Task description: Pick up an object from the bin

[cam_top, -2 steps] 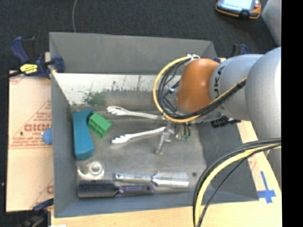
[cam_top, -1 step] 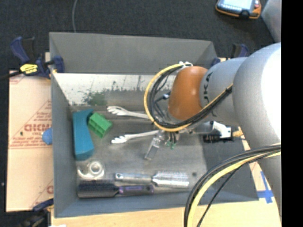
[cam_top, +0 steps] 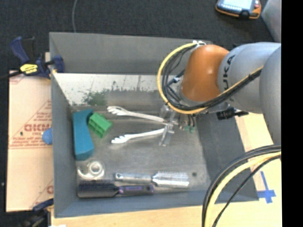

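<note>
claw (cam_top: 169, 128) | over white tongs (cam_top: 137, 115) hinge end | bin (cam_top: 189, 161) middle

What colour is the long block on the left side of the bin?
Teal blue. The long block shows best in the camera view.

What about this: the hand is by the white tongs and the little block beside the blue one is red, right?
Almost. The camera view shows the hand by the white tongs, but the little block beside the blue block is green, not red.
</note>
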Robot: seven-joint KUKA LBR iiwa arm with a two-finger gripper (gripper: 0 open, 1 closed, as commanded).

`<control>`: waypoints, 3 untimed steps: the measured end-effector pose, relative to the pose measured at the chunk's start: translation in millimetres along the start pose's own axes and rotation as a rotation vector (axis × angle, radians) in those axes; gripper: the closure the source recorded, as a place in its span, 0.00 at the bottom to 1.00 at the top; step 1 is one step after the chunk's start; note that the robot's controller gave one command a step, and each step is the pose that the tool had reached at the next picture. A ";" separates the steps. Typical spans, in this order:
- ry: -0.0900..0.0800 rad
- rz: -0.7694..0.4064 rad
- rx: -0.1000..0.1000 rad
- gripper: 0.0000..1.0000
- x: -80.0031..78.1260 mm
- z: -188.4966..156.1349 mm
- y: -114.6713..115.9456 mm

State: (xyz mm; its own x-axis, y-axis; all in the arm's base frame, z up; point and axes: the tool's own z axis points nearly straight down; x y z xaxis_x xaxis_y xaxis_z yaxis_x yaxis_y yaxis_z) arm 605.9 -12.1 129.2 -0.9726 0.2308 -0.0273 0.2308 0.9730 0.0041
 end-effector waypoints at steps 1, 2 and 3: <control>0.017 0.174 0.002 0.00 19.1 55.7 10.2; 0.000 -0.205 0.000 0.00 2.3 56.3 27.3; 0.012 0.144 0.001 0.00 14.7 57.9 46.4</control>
State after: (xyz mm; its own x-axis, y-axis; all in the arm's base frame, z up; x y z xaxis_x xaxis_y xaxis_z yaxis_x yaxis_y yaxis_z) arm 603.9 36.3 71.1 -0.9298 0.3678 -0.0143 0.3678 0.9299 0.0064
